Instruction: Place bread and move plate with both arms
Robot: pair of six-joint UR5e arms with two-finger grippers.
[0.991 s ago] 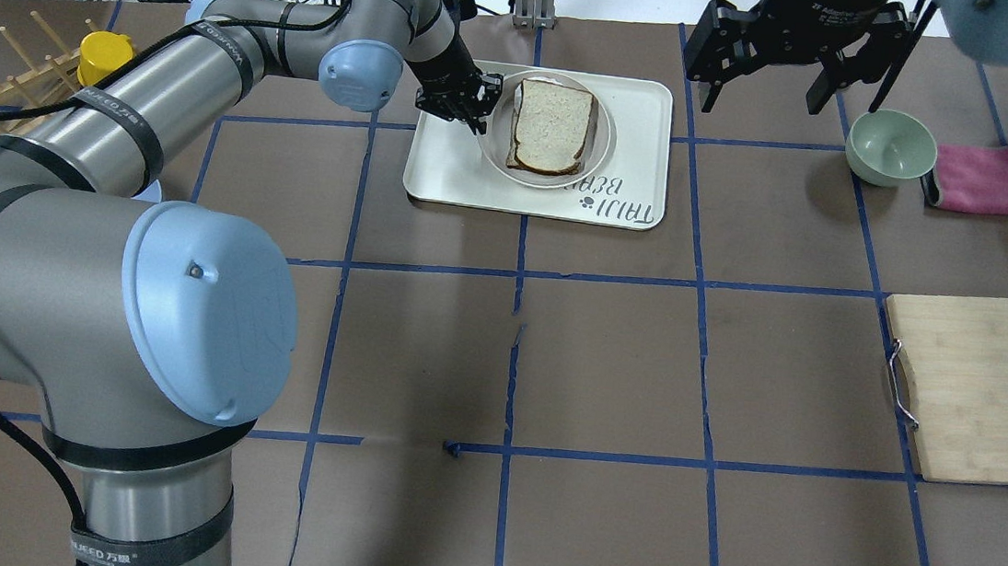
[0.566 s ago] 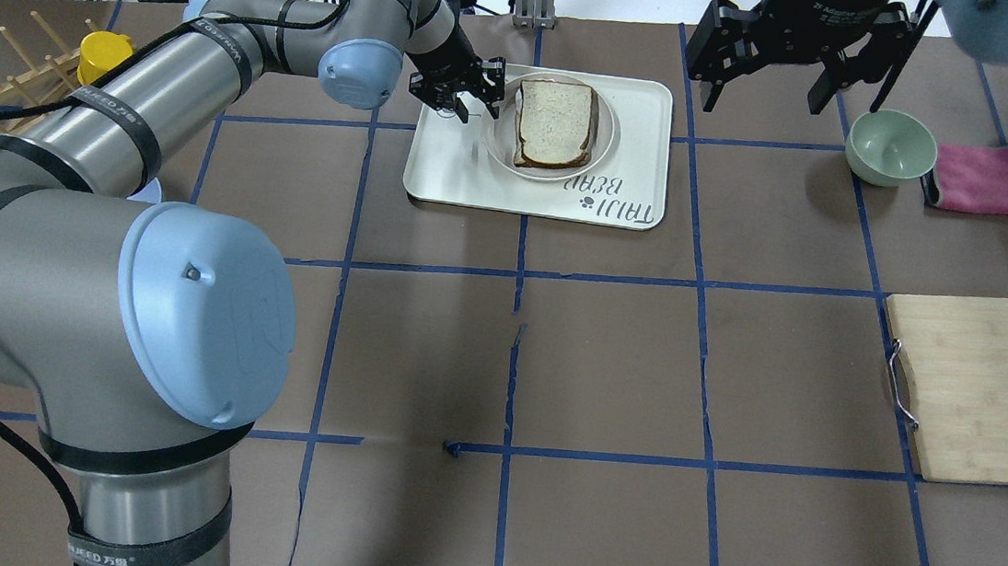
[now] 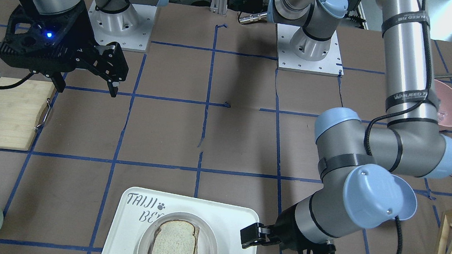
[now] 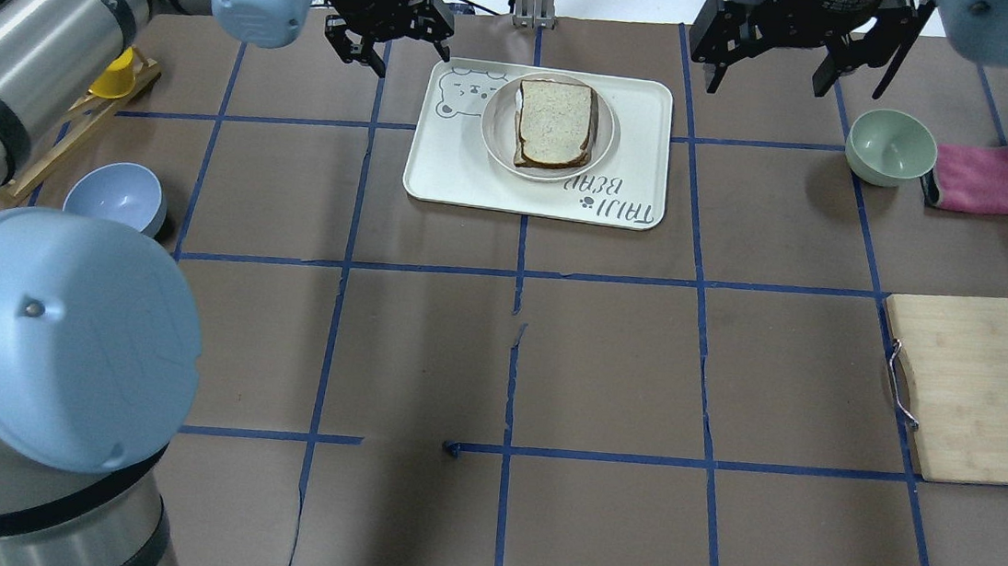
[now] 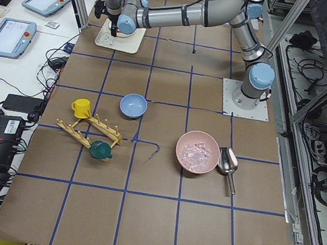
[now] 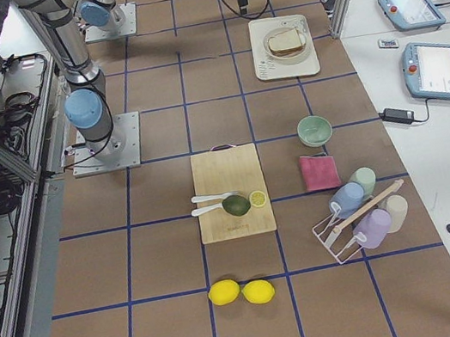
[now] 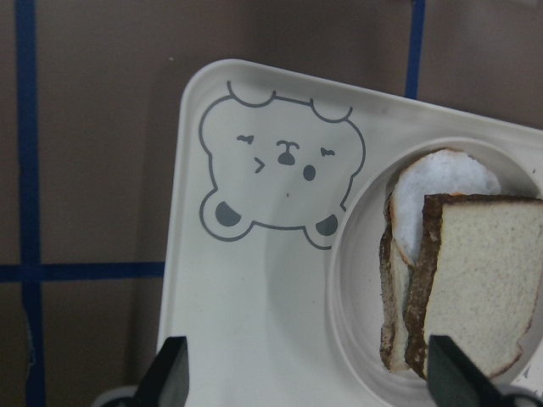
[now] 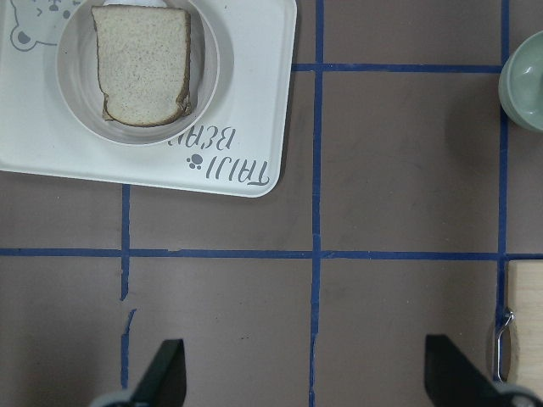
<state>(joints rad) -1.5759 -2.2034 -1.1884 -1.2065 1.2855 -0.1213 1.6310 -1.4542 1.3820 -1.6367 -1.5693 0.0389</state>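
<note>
Overhead: the left gripper (image 4: pixel 395 43) has drawn back off the tray (image 4: pixel 477 183) and hangs past its far left corner, jaws spread and empty; a second ago it sat at the left rim of the plate (image 4: pixel 489 129), then stood open just beside it; the bread (image 4: pixel 555 120) lies on the plate, and the plate sits flat on the tray; the arm's swing away uncovers a blue bowl (image 4: pixel 117 195); the right gripper (image 4: pixel 767 82) has hardly stirred, fingers wide, holding nothing, off the tray's far right corner.

Front-facing: the left gripper is just beside the tray's edge; the right one hangs well apart over the table (image 3: pixel 228 144).

Left wrist: both fingertips stand spread at the bottom edge, below the tray's bear drawing (image 7: pixel 284 178); the bread overlaps a paler slice (image 7: pixel 441 182) beneath it, both inside the plate.

Right wrist: fingers spread, only table between them; plate and bread show at the upper left.

Side views: the bread rests on the plate on the tray; the grippers are too small to judge.

The bread step looks done; the plate has not left the tray, so with the left gripper's release the move seems to need a fresh grasp.
</note>
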